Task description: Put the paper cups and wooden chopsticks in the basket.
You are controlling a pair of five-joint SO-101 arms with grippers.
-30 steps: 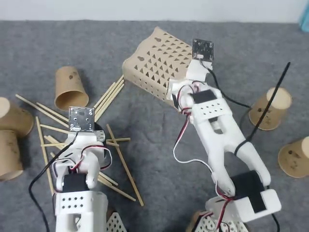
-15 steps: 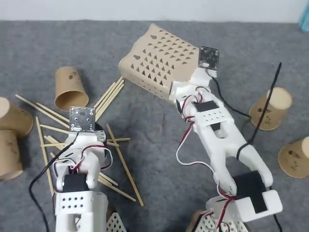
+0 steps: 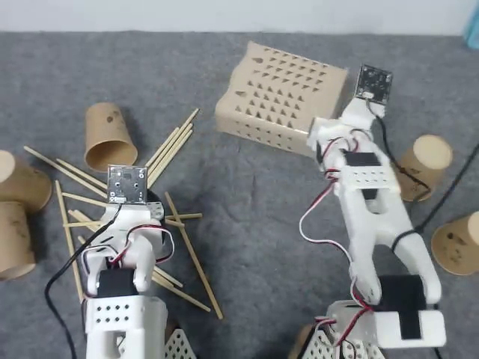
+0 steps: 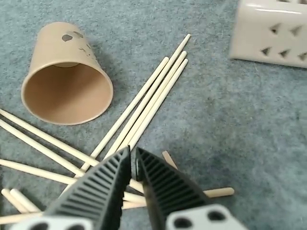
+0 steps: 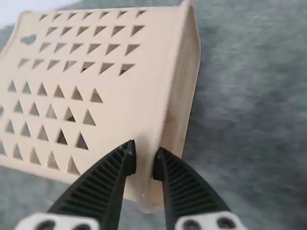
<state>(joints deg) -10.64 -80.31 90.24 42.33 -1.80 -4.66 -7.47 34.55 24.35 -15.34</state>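
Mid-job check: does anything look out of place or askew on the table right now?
Yes. The basket lies tipped over, a perforated wall facing up rather than its opening, with the right hand clamped on its corner. Nothing could be dropped in as it lies.

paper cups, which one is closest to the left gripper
The brown paper cup lying on its side just beyond the scattered wooden chopsticks, its open mouth facing the left gripper. The other cups lie farther off, out to either side.

light: bright, even | shadows: soft (beside paper cup (image 4: pixel 67 79)) | glare: basket (image 4: pixel 271 33) rim
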